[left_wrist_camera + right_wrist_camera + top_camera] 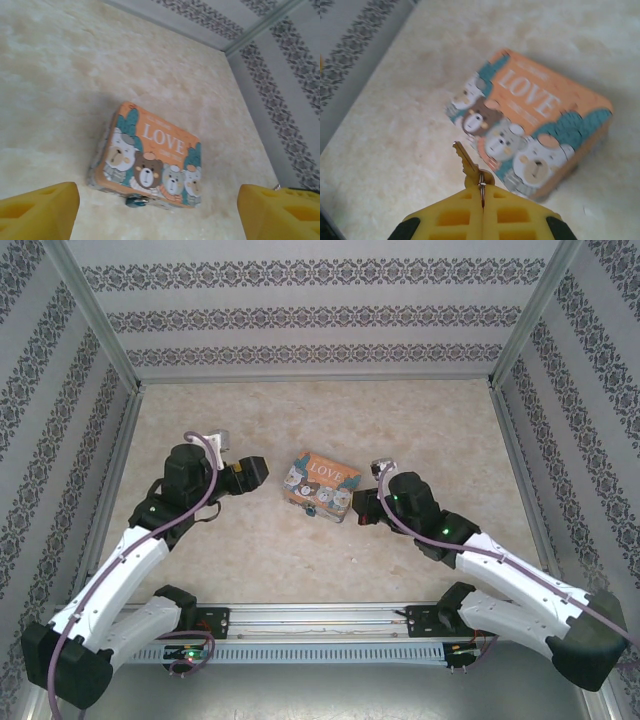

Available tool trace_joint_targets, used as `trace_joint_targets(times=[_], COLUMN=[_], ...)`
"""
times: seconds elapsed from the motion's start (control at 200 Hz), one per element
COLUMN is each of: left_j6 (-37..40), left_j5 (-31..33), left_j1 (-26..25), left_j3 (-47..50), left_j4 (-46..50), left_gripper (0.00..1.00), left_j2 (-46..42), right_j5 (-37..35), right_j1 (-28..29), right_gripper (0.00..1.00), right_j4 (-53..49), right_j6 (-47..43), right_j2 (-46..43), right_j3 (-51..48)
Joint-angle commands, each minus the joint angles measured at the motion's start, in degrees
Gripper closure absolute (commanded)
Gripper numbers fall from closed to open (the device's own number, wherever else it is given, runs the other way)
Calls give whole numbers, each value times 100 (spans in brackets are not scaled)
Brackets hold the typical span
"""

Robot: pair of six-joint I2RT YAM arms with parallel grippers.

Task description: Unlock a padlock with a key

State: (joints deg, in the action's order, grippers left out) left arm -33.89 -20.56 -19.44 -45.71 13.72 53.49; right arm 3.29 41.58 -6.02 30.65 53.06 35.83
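The padlock (pixel 136 201) is a tiny teal lock hanging on the near front edge of the "LOVE" tin (pixel 152 150); from above it is a small dark speck (pixel 312 510) at the tin's front. My right gripper (pixel 482 187) is shut on a brass key (pixel 467 162), whose blade points forward and left, just short of the tin's (pixel 535 125) corner. My left gripper (pixel 157 212) is open, its yellow fingers (pixel 37 210) wide apart, with the tin and padlock ahead of them and nothing between. Seen from above, the left gripper (pixel 250 472) is left of the tin (pixel 322 483) and the right gripper (pixel 362 505) is close on its right.
The tin lies in the middle of a beige marbled tabletop (pixel 420 430). Patterned walls (pixel 310 315) enclose the back and both sides. A metal rail (pixel 320 618) runs along the near edge between the arm bases.
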Motion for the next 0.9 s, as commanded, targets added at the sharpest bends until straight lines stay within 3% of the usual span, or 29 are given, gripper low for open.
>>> trace_joint_targets(times=[0.0, 0.415, 0.894], left_j6=[-150, 107, 163], left_j5=[-538, -606, -634], left_j1=[-184, -1369, -1793], left_j3=[-332, -1016, -1179], left_j4=[-372, -921, -1069], left_gripper=[22, 38, 57], left_j2=[103, 1154, 1865], right_j5=[101, 291, 130], right_j1=[109, 485, 693], right_gripper=[100, 100, 100], right_j4=[761, 1112, 1200], right_j6=[-681, -824, -832], right_j2=[-29, 715, 847], right_j3=[0, 465, 608])
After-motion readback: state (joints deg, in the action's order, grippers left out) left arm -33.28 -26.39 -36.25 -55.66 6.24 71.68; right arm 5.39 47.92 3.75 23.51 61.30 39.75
